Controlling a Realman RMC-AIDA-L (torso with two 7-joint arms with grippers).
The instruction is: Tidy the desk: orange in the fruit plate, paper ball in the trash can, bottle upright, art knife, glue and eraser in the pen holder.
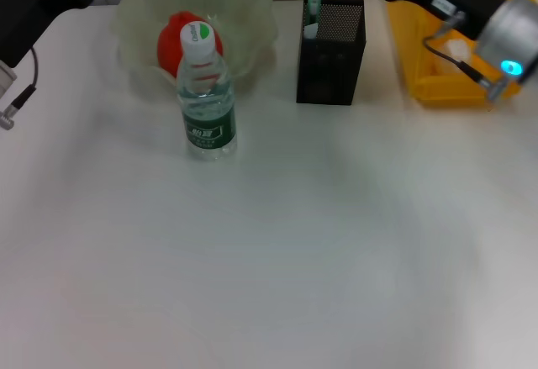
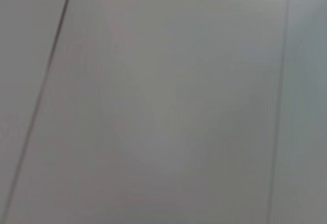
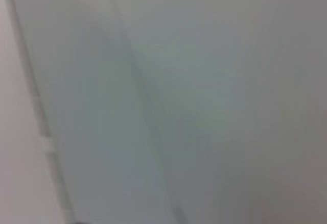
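Upper left of the head view, the clear green-labelled bottle [image 1: 206, 96] stands upright before the fruit plate [image 1: 252, 16] holding the orange [image 1: 172, 41]; pen holder [image 1: 330, 51] beside, on a white bench [image 1: 294, 243].

White desk [image 1: 277, 251]: bottle [image 1: 206, 100], plate [image 1: 134, 24], holder [image 1: 332, 54]

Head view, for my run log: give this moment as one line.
bottle: upright, before fruit plate | orange: in plate | pen holder: holds items | trash can: far right | both arms: raised at far corners
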